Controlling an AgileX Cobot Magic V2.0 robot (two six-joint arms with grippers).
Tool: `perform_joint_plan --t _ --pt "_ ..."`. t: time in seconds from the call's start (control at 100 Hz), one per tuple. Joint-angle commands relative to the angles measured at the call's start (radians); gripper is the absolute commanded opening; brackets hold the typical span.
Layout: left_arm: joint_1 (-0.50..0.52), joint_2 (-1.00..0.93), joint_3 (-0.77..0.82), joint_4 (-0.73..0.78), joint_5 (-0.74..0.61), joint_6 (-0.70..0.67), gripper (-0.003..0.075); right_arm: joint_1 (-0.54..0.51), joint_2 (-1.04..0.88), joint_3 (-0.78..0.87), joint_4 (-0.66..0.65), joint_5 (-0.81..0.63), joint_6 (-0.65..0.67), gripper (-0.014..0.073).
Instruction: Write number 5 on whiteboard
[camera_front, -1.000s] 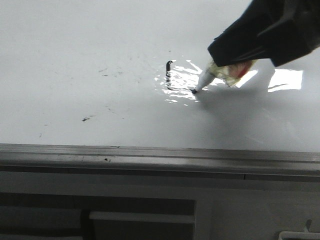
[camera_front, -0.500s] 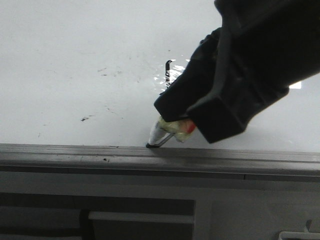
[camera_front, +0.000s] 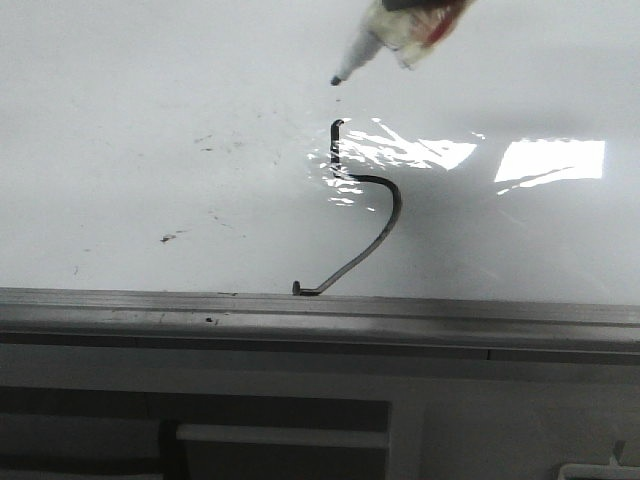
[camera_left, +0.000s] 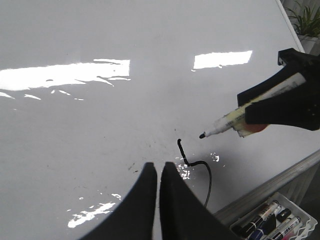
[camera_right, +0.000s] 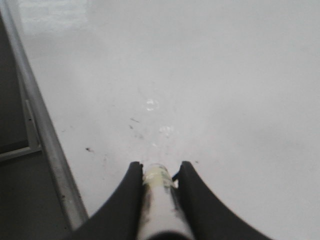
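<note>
The right gripper clamped a marker, tip lifted off the whiteboard at about 12 o'clock from the number 5. That line ran from a short upright stroke through a curved belly to a hooked tail touching the grey edge rail; its top bar looked missing, though glare hid detail. The left gripper hung narrow, fingers nearly together, holding nothing.
</note>
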Motion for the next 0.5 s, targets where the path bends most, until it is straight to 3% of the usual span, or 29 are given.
perform_joint_plan --t 0.0,0.17,0.49 --pt "0.002 0.005 -0.026 0.005 -0.006 -0.006 -0.0020 -0.060 0.007 -0.034 -0.001 -0.054 -0.009 -0.0048" --pt "0.002 0.005 -0.026 0.005 -0.006 -0.006 -0.0020 -0.088 0.032 -0.034 0.001 -0.045 -0.009 -0.0048" --pt "0.002 0.006 -0.026 0.005 -0.006 -0.006 -0.0020 -0.036 0.043 -0.034 0.001 -0.060 -0.009 -0.0048"
